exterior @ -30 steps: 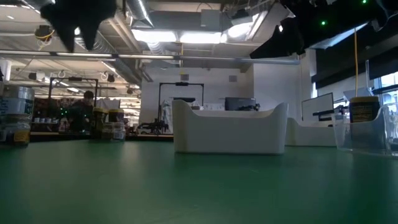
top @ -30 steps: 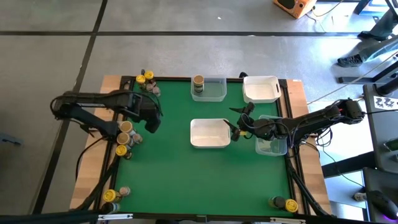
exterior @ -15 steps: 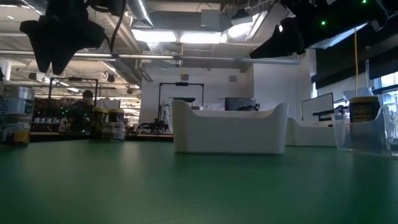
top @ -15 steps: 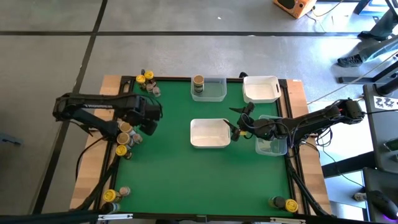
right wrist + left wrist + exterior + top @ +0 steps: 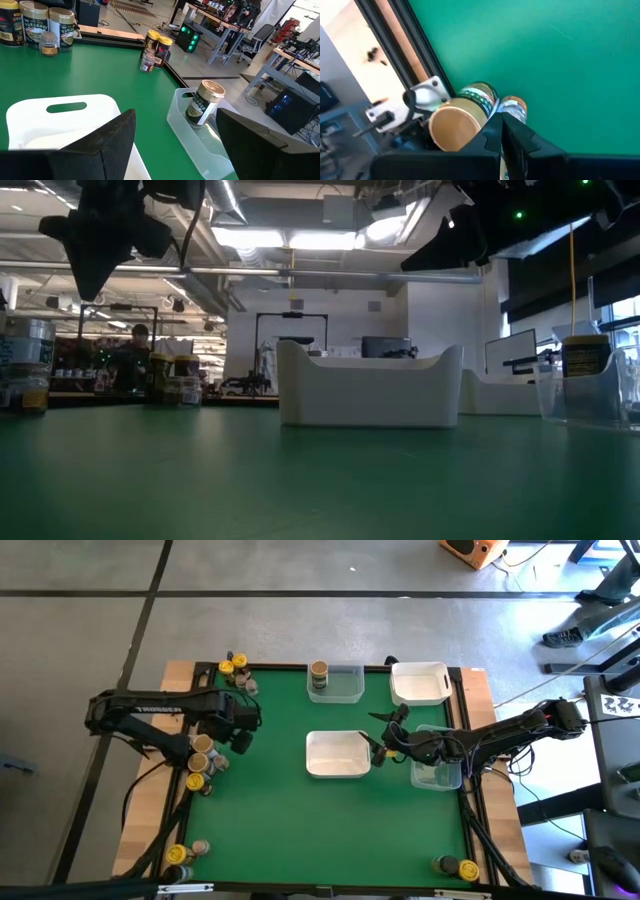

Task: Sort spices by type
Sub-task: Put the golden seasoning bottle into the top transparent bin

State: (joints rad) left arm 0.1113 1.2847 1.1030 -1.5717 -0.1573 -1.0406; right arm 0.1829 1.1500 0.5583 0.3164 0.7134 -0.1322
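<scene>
Spice jars stand in groups at the table's corners and left edge: one group [image 5: 200, 755] at the left edge, another [image 5: 235, 670] at the far left corner. One jar [image 5: 319, 675] stands in the clear tray [image 5: 345, 688] at the far middle. My left gripper [image 5: 241, 736] hangs shut, pointing down, just right of the left-edge group and above the green mat, with nothing between its fingers. Its wrist view shows a tan-lidded jar [image 5: 452, 130], a green-labelled jar [image 5: 481, 95] and a small orange-lidded jar [image 5: 514, 107] below the shut fingers [image 5: 492, 132]. My right gripper [image 5: 380, 738] waits open beside the middle white tray [image 5: 337, 753].
A second white tray [image 5: 418, 682] sits at the far right and a clear tray [image 5: 437, 772] lies under my right arm. More jars stand at the near left corner [image 5: 180, 852] and the near right corner [image 5: 455, 866]. The green mat's near half is bare.
My left gripper has come down and gone a little toward the table's left edge, closer to the jars there, and its fingers have shut with nothing between them. No jar has moved.
</scene>
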